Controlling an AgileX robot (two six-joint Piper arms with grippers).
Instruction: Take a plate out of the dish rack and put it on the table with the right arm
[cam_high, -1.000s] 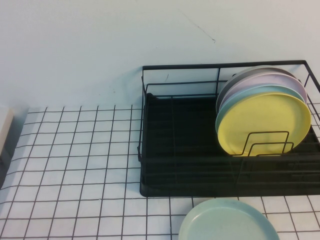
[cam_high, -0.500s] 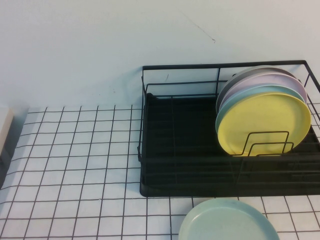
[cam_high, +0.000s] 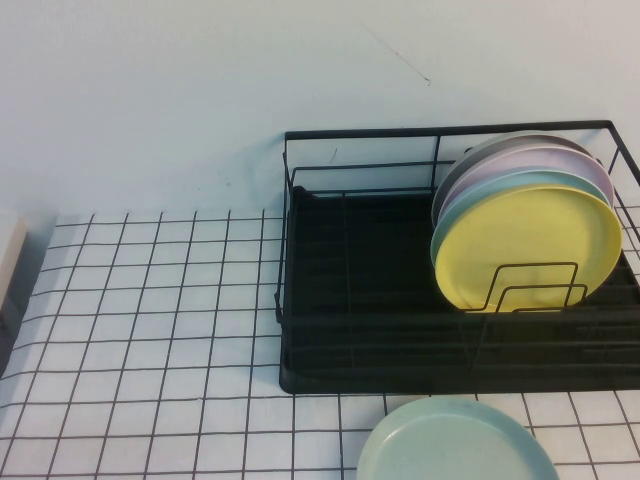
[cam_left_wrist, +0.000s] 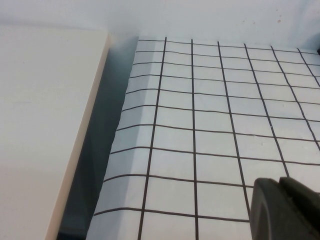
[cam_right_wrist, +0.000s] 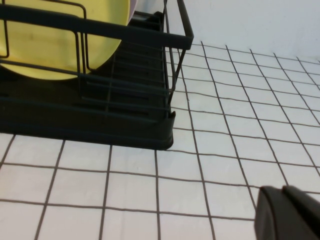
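plate (cam_high: 455, 445) laid flat on bench (cam_high: 150, 330) before rack (cam_high: 350, 370) — task judged done | right end effector (cam_right_wrist: 287, 215), left end effector (cam_left_wrist: 285, 207) — over bare bench, grip state cannot be told

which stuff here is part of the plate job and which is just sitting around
Job:
round pale mint-green plate, flat on the table
black wire dish rack
white black-grid table
right hand, low over the table near the rack

Lying about:
yellow plate, teal plate, lilac plate, grey plate
left hand, parked
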